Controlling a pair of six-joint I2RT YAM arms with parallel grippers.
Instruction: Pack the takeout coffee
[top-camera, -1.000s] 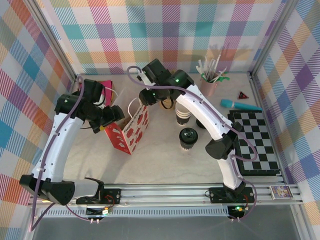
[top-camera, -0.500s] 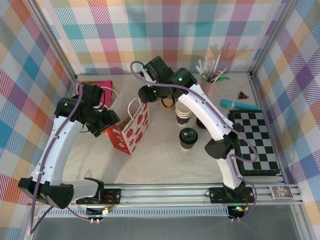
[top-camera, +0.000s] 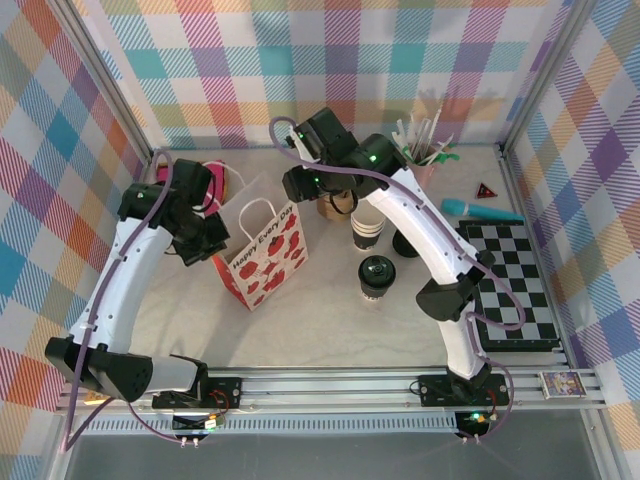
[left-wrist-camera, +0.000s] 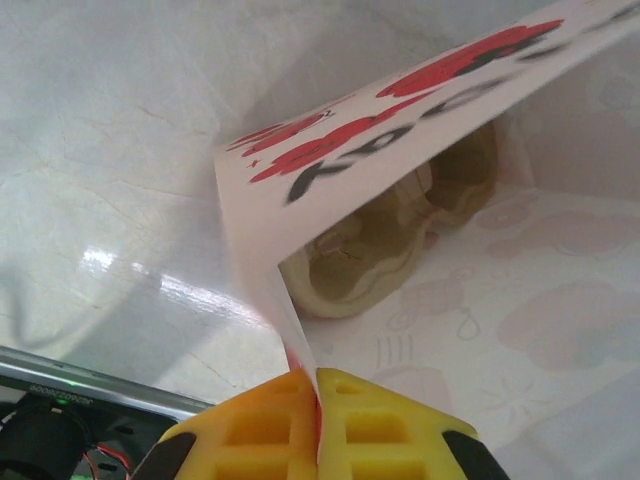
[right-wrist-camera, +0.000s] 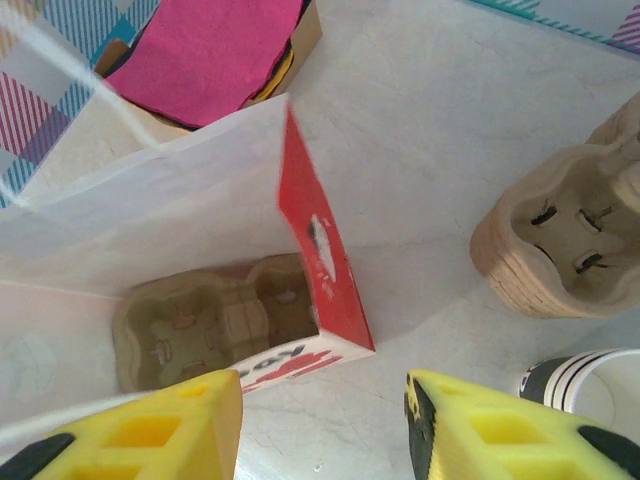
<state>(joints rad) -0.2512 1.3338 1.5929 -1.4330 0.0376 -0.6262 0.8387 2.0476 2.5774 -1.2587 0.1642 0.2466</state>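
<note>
The takeout coffee (top-camera: 377, 273), a small paper cup under a round black lid, stands on the table right of the bag. The white paper bag (top-camera: 263, 256) with red prints stands open. Inside it lies a pulp cup carrier (left-wrist-camera: 398, 255) (right-wrist-camera: 215, 320). My left gripper (top-camera: 214, 246) (left-wrist-camera: 318, 400) is shut on the bag's (left-wrist-camera: 400, 140) left rim, the paper pinched between its yellow fingers. My right gripper (top-camera: 300, 186) (right-wrist-camera: 325, 420) hovers open above the bag's (right-wrist-camera: 170, 190) far corner, holding nothing.
A stack of pulp carriers (top-camera: 337, 203) (right-wrist-camera: 565, 240) and a stack of lidless cups (top-camera: 367, 229) (right-wrist-camera: 590, 385) stand behind the coffee. A box of pink napkins (top-camera: 213, 181) (right-wrist-camera: 215, 45) sits behind the bag. A stirrer cup (top-camera: 420, 162), a teal tool (top-camera: 480, 210) and a checkerboard (top-camera: 515, 285) lie right.
My left gripper has shut on the bag's rim and the bag has turned, so its printed front now faces more to the front. My right gripper has opened a little and shifted slightly right.
</note>
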